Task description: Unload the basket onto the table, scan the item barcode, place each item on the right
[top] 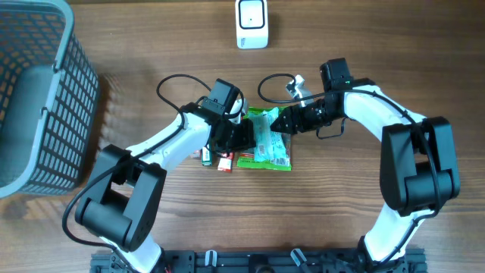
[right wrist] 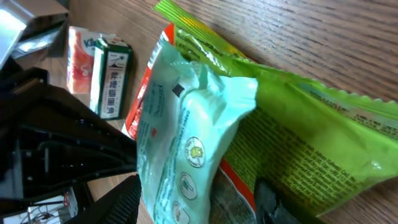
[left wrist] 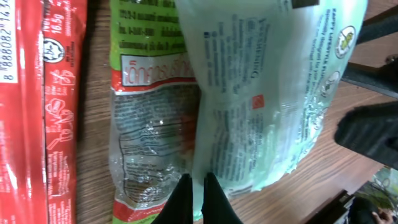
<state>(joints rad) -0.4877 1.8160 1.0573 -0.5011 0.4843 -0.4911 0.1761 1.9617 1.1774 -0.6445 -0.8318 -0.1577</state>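
Observation:
A pale green packet (top: 265,130) is held up off the wood between both arms, over a bright green snack bag (top: 265,158). My left gripper (top: 246,136) is shut on the packet's thin edge; in the left wrist view its fingertips (left wrist: 186,198) pinch the packet (left wrist: 267,93) at the bottom. My right gripper (top: 279,121) stands open astride the packet's other end (right wrist: 186,137), with one finger (right wrist: 121,202) beside it and the other over the green bag (right wrist: 311,143). The white scanner (top: 251,24) stands at the far edge. No barcode on the packet shows.
A red wrapper (left wrist: 37,112) with printed barcode digits lies beside the green bag (left wrist: 149,124). A small green box (right wrist: 112,78) and a red-white pack (top: 224,162) lie left of the bags. A grey mesh basket (top: 38,98) fills the left side.

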